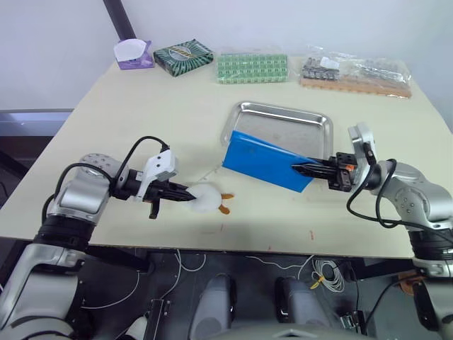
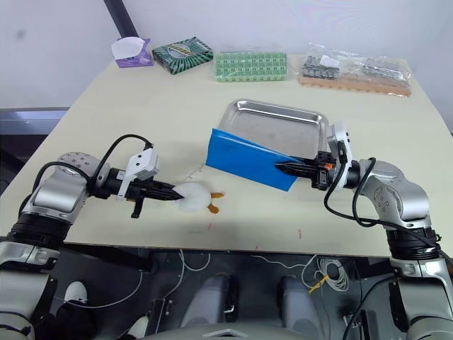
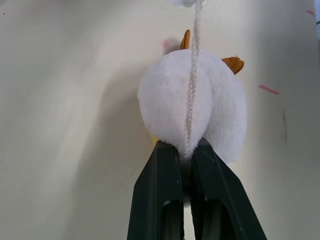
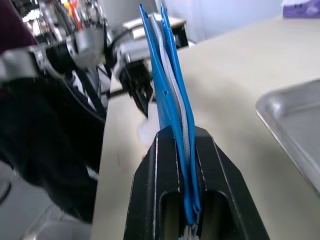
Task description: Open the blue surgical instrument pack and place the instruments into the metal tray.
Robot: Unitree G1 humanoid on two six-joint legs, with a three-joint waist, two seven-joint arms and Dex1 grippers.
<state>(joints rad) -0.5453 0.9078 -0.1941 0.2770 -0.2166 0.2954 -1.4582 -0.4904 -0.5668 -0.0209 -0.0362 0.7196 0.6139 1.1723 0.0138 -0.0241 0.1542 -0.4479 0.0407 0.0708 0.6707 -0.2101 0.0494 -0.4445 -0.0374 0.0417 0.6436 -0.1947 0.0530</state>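
The blue surgical instrument pack (image 1: 265,161) is folded shut and held tilted above the table, its far edge over the front rim of the metal tray (image 1: 283,113). My right gripper (image 1: 297,168) is shut on the pack's right end, and the right wrist view shows the pack (image 4: 167,85) edge-on between the fingers (image 4: 150,165). The tray is bare. The instruments are hidden. At the front left, my left gripper (image 1: 185,195) is shut on a white plush toy (image 1: 207,198) with orange feet, pinching it (image 3: 192,107) at its cord.
Along the table's far edge lie a purple tissue box (image 1: 133,54), a dark green patterned box (image 1: 183,56), a green grid-patterned pack (image 1: 252,68) and bagged metal parts (image 1: 357,74). The table's front edge runs just below both grippers.
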